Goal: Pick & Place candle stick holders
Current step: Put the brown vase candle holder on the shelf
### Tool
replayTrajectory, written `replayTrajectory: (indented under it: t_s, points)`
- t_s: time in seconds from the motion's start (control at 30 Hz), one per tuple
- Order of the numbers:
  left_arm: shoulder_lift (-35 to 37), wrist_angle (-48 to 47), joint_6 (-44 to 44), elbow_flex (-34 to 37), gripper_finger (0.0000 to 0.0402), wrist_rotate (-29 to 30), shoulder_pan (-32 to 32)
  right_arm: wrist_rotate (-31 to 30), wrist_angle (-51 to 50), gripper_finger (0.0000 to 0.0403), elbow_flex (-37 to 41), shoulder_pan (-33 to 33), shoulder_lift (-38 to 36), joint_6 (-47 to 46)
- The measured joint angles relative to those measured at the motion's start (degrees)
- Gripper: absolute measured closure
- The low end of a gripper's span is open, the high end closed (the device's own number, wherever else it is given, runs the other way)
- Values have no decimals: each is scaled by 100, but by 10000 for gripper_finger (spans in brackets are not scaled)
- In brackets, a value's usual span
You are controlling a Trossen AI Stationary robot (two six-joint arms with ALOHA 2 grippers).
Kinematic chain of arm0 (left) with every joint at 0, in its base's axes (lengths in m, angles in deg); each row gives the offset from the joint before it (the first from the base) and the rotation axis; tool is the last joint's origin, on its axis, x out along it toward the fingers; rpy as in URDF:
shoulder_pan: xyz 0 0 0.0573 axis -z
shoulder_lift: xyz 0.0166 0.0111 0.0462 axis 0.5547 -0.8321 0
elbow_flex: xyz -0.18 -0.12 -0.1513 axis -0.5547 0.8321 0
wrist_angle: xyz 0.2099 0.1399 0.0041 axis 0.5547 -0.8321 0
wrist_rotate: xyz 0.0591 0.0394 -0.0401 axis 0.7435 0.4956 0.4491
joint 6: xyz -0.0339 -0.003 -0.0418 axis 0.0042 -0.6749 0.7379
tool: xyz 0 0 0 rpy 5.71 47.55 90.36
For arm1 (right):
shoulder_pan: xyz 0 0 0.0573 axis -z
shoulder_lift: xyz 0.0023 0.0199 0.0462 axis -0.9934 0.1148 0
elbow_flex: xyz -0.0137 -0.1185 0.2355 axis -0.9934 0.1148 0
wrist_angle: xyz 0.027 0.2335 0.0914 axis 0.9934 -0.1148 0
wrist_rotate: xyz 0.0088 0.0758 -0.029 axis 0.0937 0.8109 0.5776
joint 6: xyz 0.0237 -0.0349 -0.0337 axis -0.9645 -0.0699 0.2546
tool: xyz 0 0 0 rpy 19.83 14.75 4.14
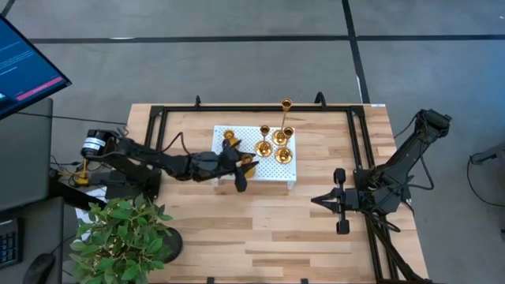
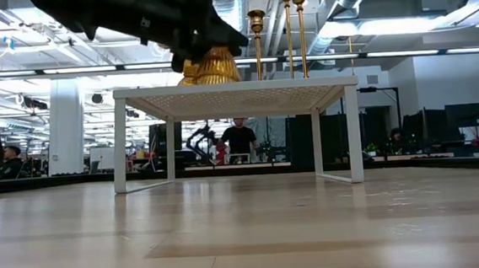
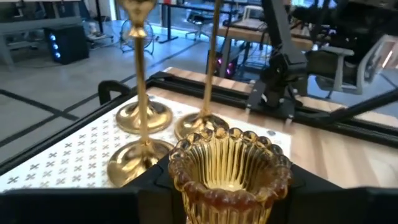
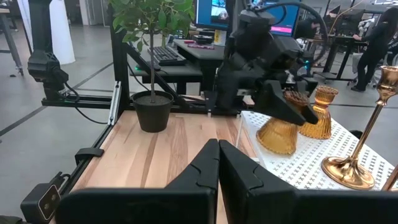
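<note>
A white perforated tray (image 1: 272, 175) stands on legs at the table's middle. On it stand three tall thin-stemmed gold candle stick holders (image 1: 280, 139), also in the left wrist view (image 3: 143, 117), and a squat ribbed gold one (image 1: 229, 138) at the tray's far left. My left gripper (image 1: 241, 164) reaches in from the table's left and is shut on another squat ribbed gold holder (image 3: 227, 168) over the tray's left near part. My right gripper (image 1: 317, 199) is shut and empty, over the table to the right of the tray. My left gripper has the squat holder's upper cup (image 4: 292, 102) between its two fingers, one on each side (image 3: 149, 183). The fingers come from the table's left, slanting down. The holder stands upright, its wide base (image 4: 275, 144) at the tray's top; I cannot tell whether it rests there.
A black rail frame (image 1: 252, 108) runs around the table's far half and right side. A potted plant (image 1: 118, 233) stands at the near left corner. A monitor (image 1: 24, 63) stands off the far left. People (image 2: 240, 138) show in the room behind.
</note>
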State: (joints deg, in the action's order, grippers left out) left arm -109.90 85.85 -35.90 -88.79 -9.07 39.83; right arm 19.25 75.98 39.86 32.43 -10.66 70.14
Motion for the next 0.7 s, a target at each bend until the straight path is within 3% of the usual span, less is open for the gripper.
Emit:
replayTrajectory:
  t_s: [0.27,0.7]
  points:
    - [-264,98,220,0,227,-6,-196,0,-1,403,0,0,0,0]
    - [-298,121,522,-7,231,-2,-126,2,-4,403,0,-1,0,0]
